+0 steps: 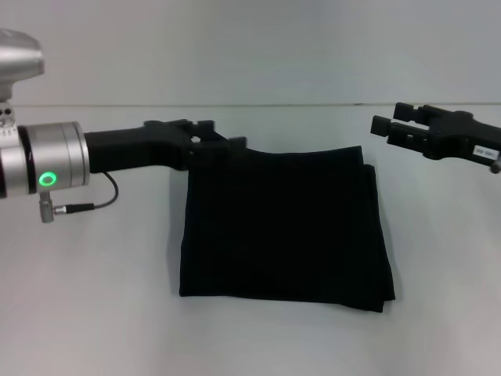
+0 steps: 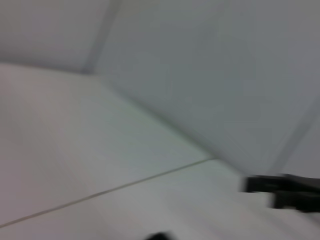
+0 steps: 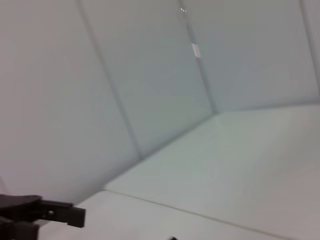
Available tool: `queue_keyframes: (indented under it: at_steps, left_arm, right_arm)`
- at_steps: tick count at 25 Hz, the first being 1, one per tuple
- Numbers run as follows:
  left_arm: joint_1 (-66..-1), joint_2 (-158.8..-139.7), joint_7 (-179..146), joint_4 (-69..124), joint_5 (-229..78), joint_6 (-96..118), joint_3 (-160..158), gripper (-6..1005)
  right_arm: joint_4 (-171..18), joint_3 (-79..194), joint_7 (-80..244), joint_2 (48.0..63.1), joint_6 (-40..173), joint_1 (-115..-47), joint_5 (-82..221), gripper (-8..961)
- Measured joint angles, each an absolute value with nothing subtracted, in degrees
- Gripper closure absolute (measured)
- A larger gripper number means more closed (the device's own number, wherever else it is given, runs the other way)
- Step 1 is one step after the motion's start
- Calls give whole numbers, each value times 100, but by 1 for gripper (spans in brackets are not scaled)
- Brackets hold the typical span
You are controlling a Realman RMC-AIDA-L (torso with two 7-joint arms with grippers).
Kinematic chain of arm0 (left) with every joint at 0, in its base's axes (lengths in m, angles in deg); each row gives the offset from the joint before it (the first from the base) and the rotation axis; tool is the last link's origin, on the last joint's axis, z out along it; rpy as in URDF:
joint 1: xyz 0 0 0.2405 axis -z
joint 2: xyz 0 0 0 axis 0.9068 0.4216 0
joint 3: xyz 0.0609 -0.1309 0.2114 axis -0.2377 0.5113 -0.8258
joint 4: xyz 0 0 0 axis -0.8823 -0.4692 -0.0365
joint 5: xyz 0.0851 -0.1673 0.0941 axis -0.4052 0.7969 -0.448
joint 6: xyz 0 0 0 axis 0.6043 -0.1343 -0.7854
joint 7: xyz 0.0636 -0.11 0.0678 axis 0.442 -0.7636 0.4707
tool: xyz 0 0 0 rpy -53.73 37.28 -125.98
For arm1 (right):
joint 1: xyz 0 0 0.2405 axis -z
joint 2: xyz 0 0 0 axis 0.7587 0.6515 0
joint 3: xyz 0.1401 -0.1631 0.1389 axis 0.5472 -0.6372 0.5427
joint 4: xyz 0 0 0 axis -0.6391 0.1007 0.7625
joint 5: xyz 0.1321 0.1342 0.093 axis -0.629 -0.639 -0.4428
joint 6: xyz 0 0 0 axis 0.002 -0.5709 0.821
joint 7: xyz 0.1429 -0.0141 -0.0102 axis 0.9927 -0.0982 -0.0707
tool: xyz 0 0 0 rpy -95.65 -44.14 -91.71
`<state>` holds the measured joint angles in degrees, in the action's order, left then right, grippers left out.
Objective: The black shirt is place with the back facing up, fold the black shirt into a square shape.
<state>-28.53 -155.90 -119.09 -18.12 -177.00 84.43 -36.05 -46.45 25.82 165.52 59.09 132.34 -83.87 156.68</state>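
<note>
1. The shirt [image 1: 286, 223] lies folded, roughly square, mid-counter [image 1: 94, 313].
2. Your left gripper [image 1: 223, 142] is at its far-left corner — fingers' state: open.
3. Right gripper [image 1: 385, 125] hovers off the far-right corner, fingers apart, empty.

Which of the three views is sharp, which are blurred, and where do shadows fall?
Head view: sharp, evenly lit; the black shirt casts only a faint shadow on the table. Left wrist view: blurred, the right gripper is a dark smear. Right wrist view: slightly soft, the left gripper shows clearer edges.
</note>
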Motion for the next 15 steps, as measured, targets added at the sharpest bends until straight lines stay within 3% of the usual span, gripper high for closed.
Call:
queue_keyframes:
  at_steps: [7, 15]
  left_arm:
    - [-2764, -15549, -11119, -1370, -17408, 9342, -3540, 83]
    - [-2403, -15510, -10976, -1234, -17887, 8987, -4129, 48]
  right_arm:
    - [-4242, 2487, 16571, 5613, 13868, -8439, 16169, 242]
    - [-3773, 2456, 17278, 5448, 13823, -8937, 17427, 241]
